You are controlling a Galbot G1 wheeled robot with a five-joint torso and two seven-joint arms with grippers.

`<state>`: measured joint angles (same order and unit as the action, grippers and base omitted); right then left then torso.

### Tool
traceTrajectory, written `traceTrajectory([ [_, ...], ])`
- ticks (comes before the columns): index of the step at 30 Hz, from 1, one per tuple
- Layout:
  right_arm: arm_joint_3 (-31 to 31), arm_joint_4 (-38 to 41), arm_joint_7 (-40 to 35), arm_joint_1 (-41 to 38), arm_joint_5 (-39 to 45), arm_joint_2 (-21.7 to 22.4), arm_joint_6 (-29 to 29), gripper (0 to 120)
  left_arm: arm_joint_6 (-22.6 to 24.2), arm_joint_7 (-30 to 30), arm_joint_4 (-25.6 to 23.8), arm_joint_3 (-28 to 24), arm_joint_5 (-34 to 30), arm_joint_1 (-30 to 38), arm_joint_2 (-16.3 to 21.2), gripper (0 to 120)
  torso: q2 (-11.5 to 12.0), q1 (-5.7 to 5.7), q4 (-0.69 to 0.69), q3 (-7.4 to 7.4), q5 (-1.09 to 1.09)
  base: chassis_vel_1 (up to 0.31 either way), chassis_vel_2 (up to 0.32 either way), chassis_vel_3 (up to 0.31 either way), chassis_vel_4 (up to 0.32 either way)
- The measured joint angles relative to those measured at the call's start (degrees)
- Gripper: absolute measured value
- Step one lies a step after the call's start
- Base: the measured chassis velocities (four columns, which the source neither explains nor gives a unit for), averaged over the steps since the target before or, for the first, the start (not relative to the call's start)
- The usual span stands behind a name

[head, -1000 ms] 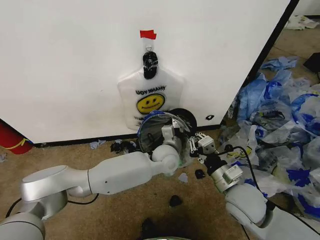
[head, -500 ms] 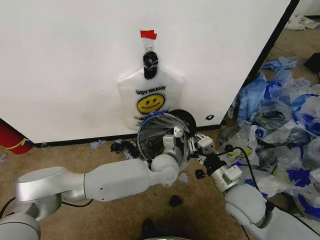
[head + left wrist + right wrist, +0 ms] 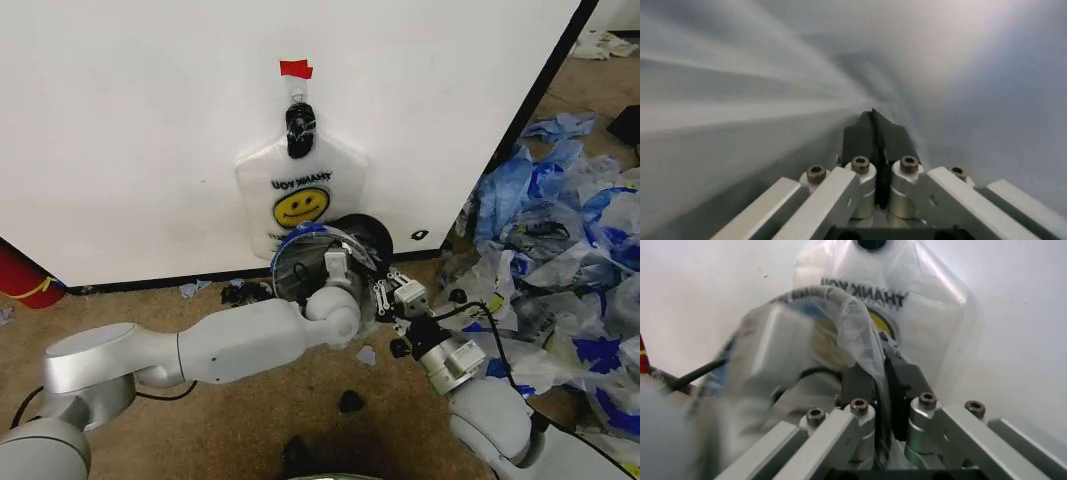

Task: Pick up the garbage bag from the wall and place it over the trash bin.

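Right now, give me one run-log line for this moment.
left tool: shut, inside liner bag | right tool: shut on liner bag beside trash bin | smiley bag: hanging on wall

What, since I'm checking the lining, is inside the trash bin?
The left gripper, shut, reaches into the trash bin within a white plastic bag whose rim the right gripper pinches. The plastic hides the bin's bottom.

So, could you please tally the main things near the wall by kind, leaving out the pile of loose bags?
Smiley bag on the wall: 1
Held bag: 1
Trash bin: 1
Red cylinder: 1
Grippers: 2, left gripper and right gripper
Total: 6
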<state>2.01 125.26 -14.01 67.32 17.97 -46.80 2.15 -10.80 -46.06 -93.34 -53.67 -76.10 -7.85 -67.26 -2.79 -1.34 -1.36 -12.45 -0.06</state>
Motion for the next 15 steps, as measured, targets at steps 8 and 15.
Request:
traceTrajectory([
  [8, -0.01, -0.19, 0.0, -0.39, 0.36, 0.29, -0.07, 0, 0.23, -0.24, -1.04, -2.34, 0.88, -0.83, 0.8, 0, 0.0, 0.0, -0.01, 0.0, 0.0, 0.0, 0.0, 0.0, 0.0],
  [15, 0.0, -0.66, -0.13, -0.85, 1.35, 0.33, -0.14, 0, 0.22, -0.71, -0.26, -1.86, 0.88, -0.79, -0.23, 0, 0.0, 0.0, 0.0, 0.0, 0.0, 0.0, 0.0, 0.0, 0.0],
])
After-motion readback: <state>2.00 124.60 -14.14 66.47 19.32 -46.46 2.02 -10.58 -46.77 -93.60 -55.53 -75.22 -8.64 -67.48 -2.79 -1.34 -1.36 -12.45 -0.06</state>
